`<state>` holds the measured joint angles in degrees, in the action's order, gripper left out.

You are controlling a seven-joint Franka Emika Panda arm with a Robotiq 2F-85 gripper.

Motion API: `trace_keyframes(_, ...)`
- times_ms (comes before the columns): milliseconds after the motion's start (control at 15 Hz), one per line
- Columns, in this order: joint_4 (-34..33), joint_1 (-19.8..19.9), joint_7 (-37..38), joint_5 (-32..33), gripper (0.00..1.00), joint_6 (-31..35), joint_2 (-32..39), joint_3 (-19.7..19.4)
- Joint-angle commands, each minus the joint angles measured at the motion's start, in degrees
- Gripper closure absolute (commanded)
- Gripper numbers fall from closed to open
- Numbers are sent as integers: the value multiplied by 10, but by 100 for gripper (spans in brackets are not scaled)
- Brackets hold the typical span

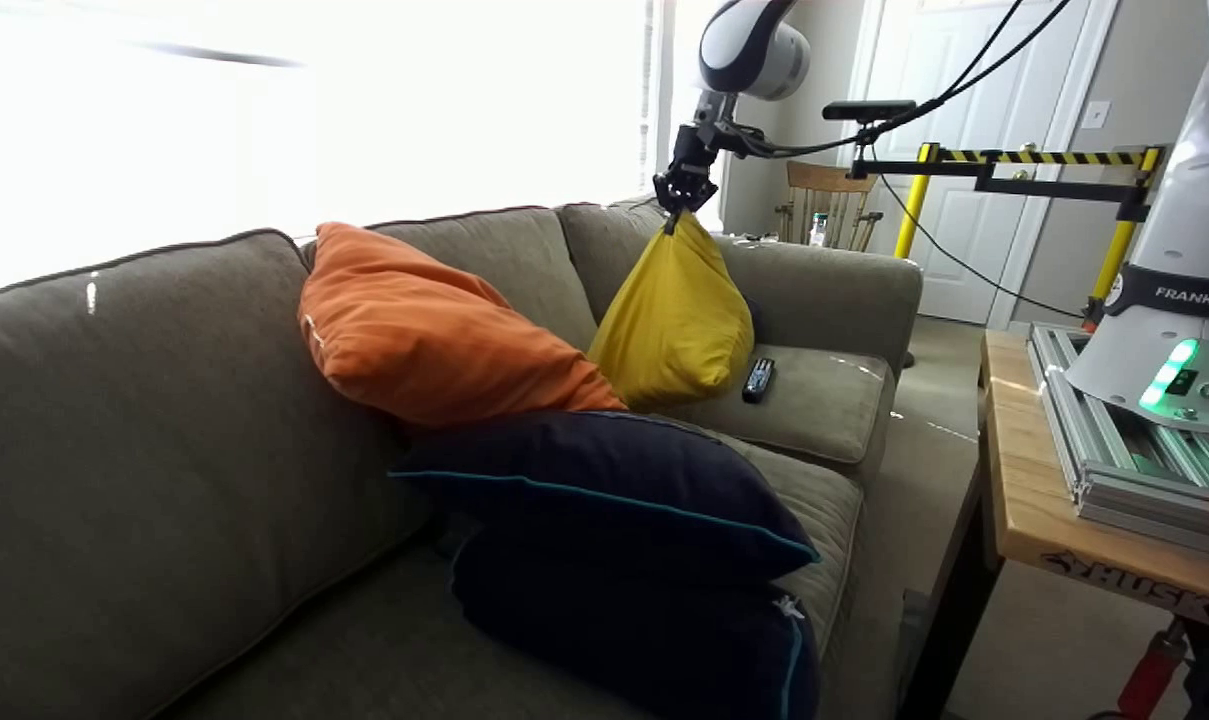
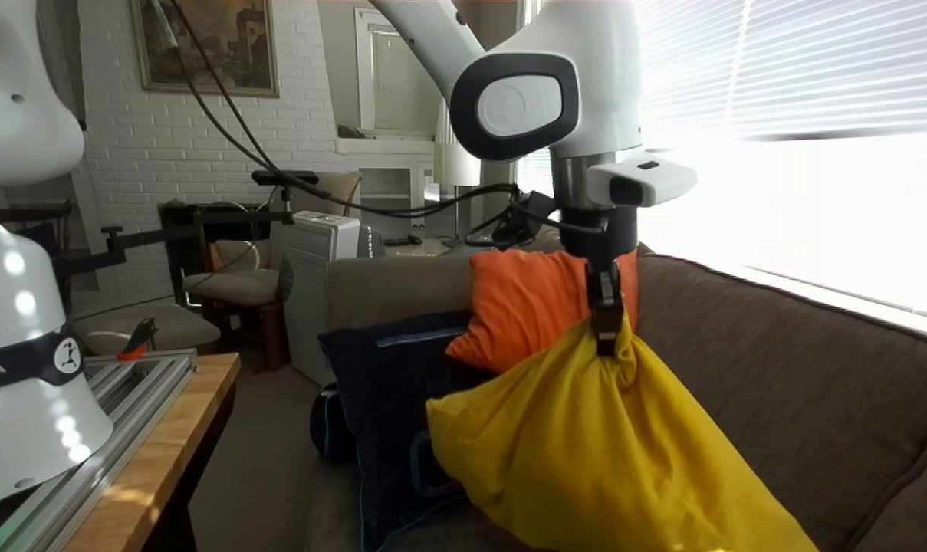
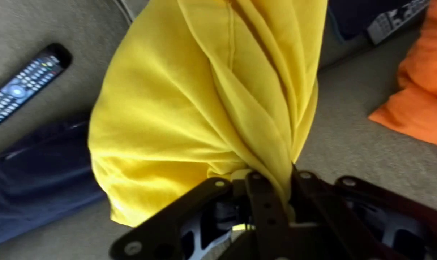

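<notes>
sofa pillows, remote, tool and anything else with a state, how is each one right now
Tool: shut on the yellow pillow
Yellow pillow: bunched where gripped, seat contact unclear
Orange pillow: tilted against the sofa back
Upper navy pillow: tilted, overlapping another navy pillow
Remote control: face up on the seat
Base light: lit green

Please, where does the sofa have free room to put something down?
Free: the seat between the remote and the front edge, and another patch between the dark blue pillows and the backrest. Crowded: where those pillows and the orange pillow lie close together, and around the yellow pillow that the gripper holds.
</notes>
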<state>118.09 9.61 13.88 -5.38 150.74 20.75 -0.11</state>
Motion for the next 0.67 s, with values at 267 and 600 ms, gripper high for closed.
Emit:
trace_keyframes(267, -109, -102, 146, 63, 97, -90, 109, -95)
trace_keyframes(600, -191, -132, 186, 44, 97, 3, 196, -92)
